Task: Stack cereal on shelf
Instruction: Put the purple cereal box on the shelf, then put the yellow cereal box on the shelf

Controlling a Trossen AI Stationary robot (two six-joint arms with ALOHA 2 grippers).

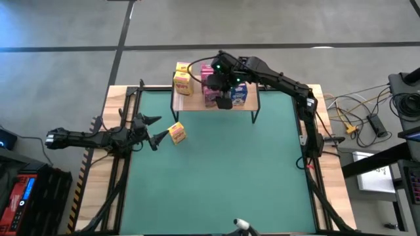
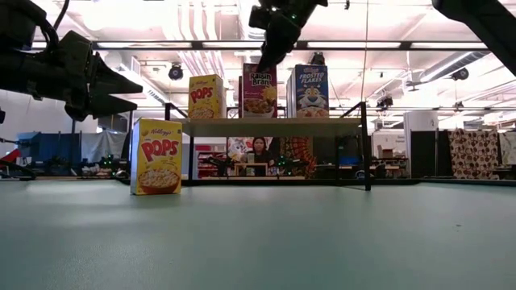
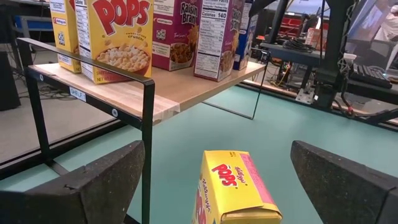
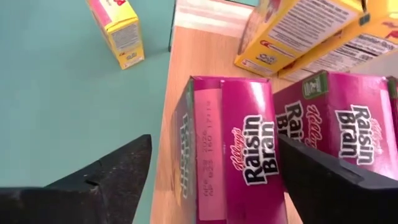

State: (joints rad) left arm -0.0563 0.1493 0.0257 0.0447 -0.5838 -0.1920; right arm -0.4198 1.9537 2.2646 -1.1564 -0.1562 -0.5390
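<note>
Right tool (image 1: 224, 90) sits over the shelf (image 1: 197, 103), fingers apart on either side of the top of a pink Raisin Bran box (image 4: 233, 155) that stands on the board; the fingers look clear of the cardboard, so this reads as a release just made, box placed. Second pink box (image 4: 339, 124) beside it, yellow boxes (image 1: 182, 80) further along the shelf, a blue Frosted Flakes box (image 2: 310, 90) at the other end. Left tool (image 1: 152, 130) hovers low over the green bench, fingers wide apart, with one yellow Pops box (image 1: 177, 132) standing on the mat just ahead of them, near the shelf's front leg, not yet gripped. Step in hand: letting go of the pink box, and lining up on the loose Pops box. Next likely: right tool lifts straight up without tipping the box; left tool advances, closes on the Pops box's sides, carries it to the yellow group.
</note>
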